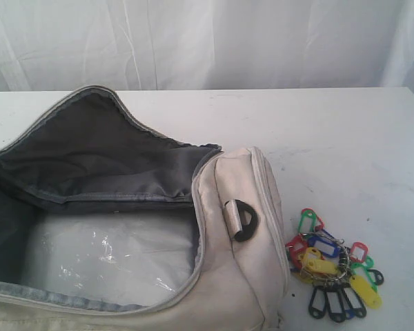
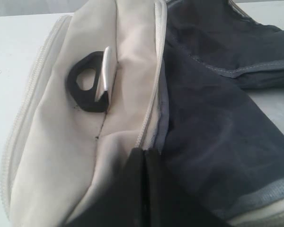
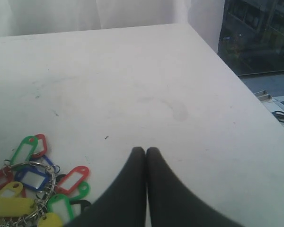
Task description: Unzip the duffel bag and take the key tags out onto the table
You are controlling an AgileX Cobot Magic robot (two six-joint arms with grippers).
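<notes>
Cream duffel bag (image 1: 234, 276), dark grey lining (image 1: 90, 158); multicoloured key tags (image 1: 331, 265).

A white curtain (image 1: 207, 41) hangs in soft folds behind the table (image 1: 345, 131), filling the exterior view from 9 o'clock through 12 to 3 o'clock. The light is pale and even, with only faint shadows on the tabletop. The table is plain white, with a few small dark specks and faint grey smudges toward 3 o'clock. In the right wrist view, a window (image 3: 258, 33) shows past the table's corner, beside the curtain, with a dark building front in it. Beneath the window lies a grey-blue surface (image 3: 270, 87), either floor or ledge.
</notes>
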